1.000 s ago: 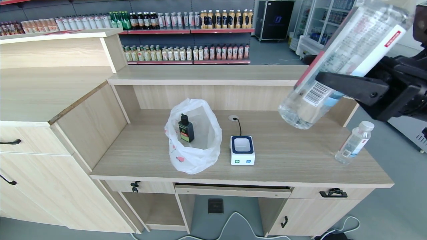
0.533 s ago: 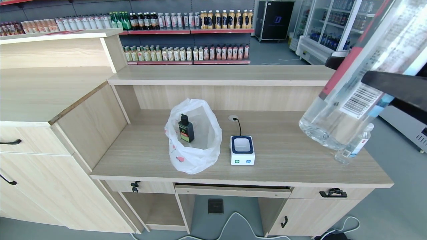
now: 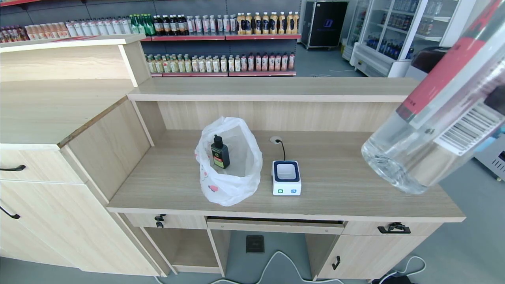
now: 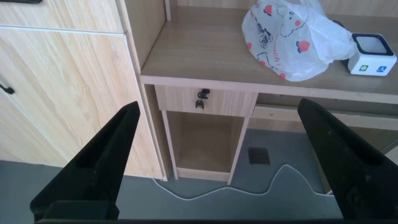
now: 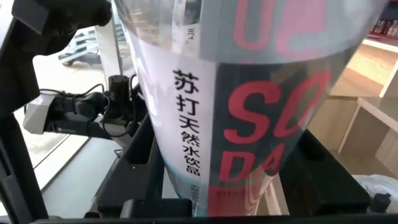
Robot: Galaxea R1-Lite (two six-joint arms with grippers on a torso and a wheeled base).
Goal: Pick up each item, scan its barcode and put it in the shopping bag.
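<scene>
Now nearer — bottle shifted right.

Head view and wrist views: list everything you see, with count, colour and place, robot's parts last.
counter: one, light wood, centre of head view.
shopping bag: one, white with red prints, on the counter.
dark bottle: one, black, upright in the shopping bag.
scanner: one, white with blue rim, on the counter right of the bag.
water bottle: one, clear with red-white label, tilted in the air at right.
drink shelves: two rows, mixed colours, back wall.
left gripper: one, black, open, above the floor before the counter.
right gripper: one, black, shut on the water bottle.
</scene>
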